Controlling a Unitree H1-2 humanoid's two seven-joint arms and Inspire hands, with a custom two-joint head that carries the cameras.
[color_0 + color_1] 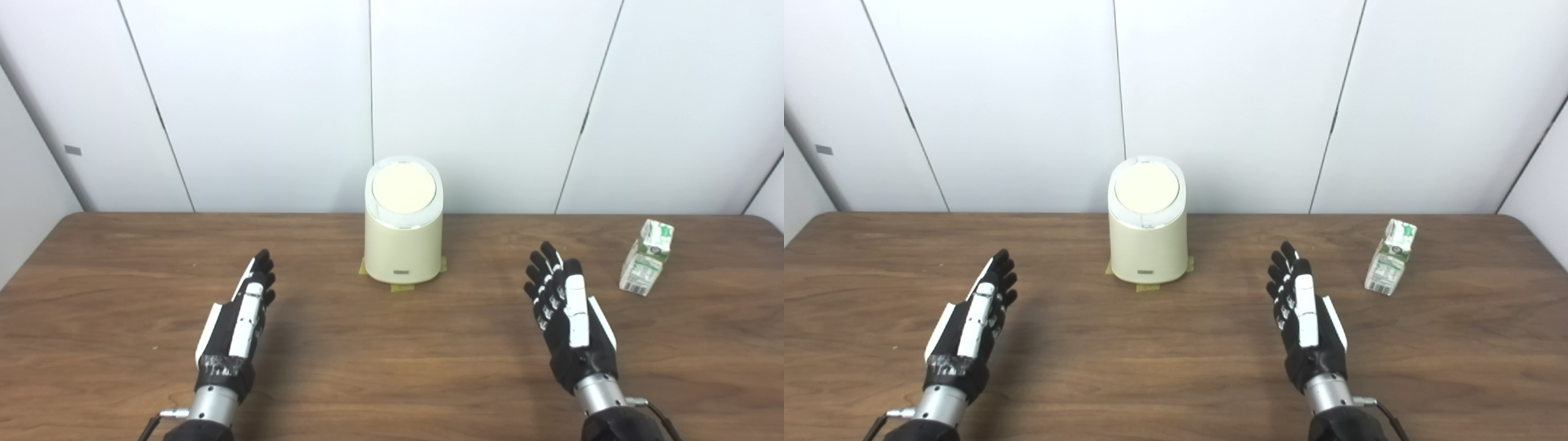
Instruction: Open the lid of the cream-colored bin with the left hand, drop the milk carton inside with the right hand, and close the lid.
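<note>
My left hand [242,315] and right hand [566,312] hover empty, fingers spread, over the dark wooden table [392,367]. The lidded cream-coloured plastic bin [403,236] and green-and-white milk carton [646,257] stand before white wall panels [490,92].

wall [478,92]: white panels, dark seams | table [380,367]: dark wood grain | light: even

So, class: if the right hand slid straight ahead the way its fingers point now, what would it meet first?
Probably nothing on the table. The right hand points toward the back wall, passing between the bin and the milk carton. Depth is uncertain, but the way looks free.
</note>
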